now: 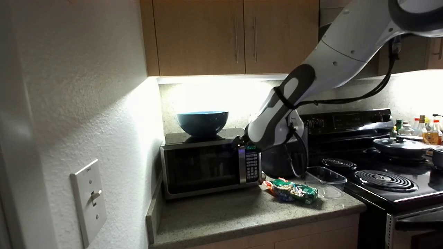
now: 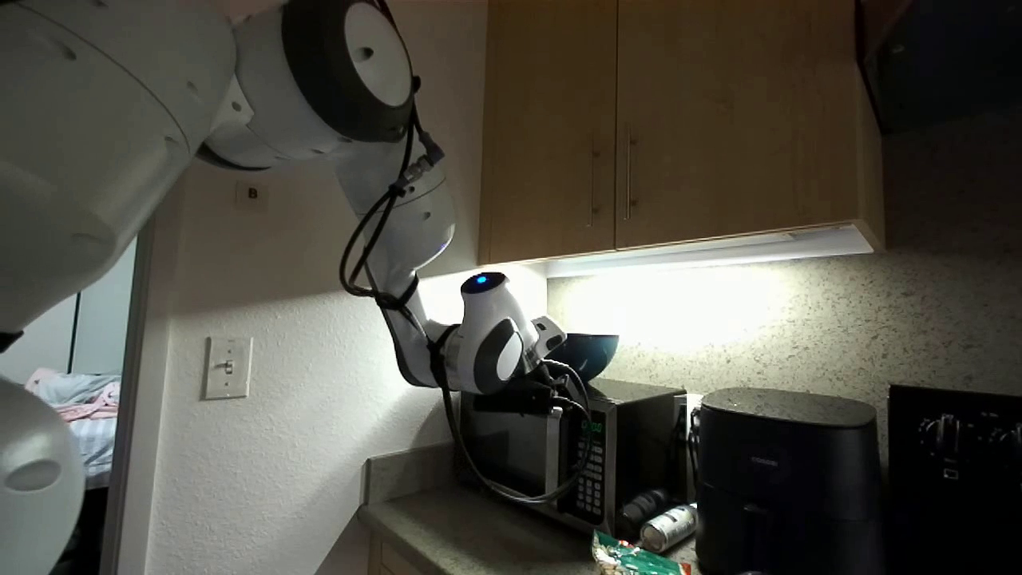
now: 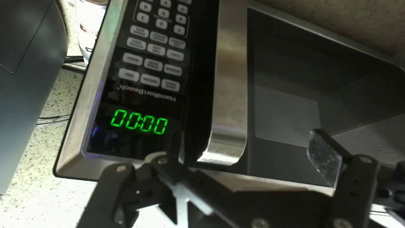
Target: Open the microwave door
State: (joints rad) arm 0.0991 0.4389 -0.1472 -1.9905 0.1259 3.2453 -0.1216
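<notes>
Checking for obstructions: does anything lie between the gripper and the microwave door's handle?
Nothing shows there in the wrist view; whether the open gripper touches the silver handle is unclear.

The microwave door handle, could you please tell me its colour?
The handle is metallic silver, best seen in the wrist view.

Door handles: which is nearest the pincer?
The microwave door handle, silver, beside the keypad: its top lies by the pincer. Cabinet handles are higher, the oven handle lower.

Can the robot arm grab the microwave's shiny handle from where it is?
Probably yes. In the wrist view, the gripper is open, its fingers show on either side of the handle, and nothing seems to block the way. How close they are is hard to tell.
</notes>
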